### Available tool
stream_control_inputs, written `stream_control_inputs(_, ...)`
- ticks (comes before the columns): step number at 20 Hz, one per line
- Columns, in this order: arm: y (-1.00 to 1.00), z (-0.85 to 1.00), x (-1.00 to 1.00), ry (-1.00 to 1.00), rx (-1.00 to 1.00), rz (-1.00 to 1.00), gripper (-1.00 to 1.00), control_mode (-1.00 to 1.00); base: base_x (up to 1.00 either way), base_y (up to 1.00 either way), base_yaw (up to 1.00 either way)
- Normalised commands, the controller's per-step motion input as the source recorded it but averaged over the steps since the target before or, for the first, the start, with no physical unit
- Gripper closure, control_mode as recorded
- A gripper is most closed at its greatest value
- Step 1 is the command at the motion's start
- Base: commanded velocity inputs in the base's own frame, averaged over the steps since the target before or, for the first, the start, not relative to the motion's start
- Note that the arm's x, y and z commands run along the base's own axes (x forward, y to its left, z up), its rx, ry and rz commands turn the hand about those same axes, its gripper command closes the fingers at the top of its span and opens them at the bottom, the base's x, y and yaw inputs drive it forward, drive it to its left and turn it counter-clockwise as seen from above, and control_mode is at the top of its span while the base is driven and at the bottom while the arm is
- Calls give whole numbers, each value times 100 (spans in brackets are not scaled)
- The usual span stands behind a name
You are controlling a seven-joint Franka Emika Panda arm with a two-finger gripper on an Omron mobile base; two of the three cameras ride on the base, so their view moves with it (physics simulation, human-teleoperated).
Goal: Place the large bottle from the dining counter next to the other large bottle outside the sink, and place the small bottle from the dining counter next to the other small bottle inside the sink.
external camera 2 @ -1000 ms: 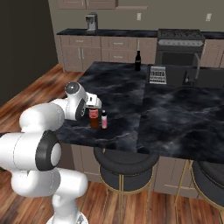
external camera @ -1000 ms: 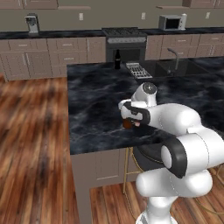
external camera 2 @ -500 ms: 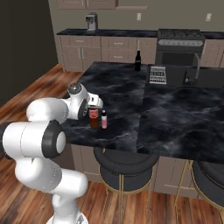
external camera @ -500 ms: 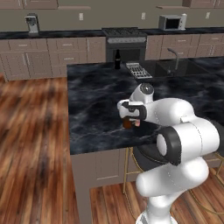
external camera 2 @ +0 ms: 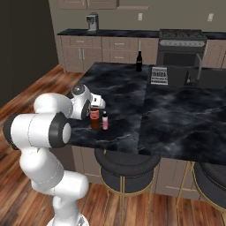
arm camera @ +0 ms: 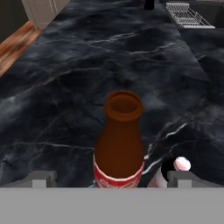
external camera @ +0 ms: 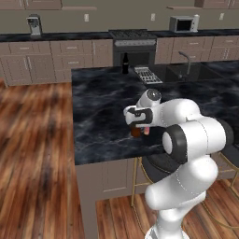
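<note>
Claw (arm camera: 111, 179): spread wide, nothing held. Tall brown glass red-banded bottle (arm camera: 119, 142): upright between the fingertips on the black veined marble counter (arm camera: 65, 78). Tiny pink pale-capped bottle (arm camera: 173, 171): just beside one fingertip; could be toppled on closing.

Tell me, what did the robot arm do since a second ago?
It moved clearly. The gripper stays low over the brown bottle, fingers open on either side, not gripping yet; the elbow rose a good deal and the hand shifted a little. The pink bottle beside it, the black bottle near the sink and the dining counter stayed as they were.
</note>
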Motion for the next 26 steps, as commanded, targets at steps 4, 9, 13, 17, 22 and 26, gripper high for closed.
stream_control_inputs(4,0,-10,24,0,0,0,-100,-100,0,0,0)
stream_control_inputs(9,0,-9,18,0,0,0,-100,-100,0,0,0)
stream_control_inputs(13,0,-7,14,0,0,0,-100,-100,0,0,0)
stream_control_inputs(17,0,-6,14,0,0,0,-100,-100,0,0,0)
stream_control_inputs(22,0,-5,10,0,0,0,-100,-100,0,0,0)
stream_control_inputs(26,0,-6,9,0,0,0,100,-100,0,0,0)
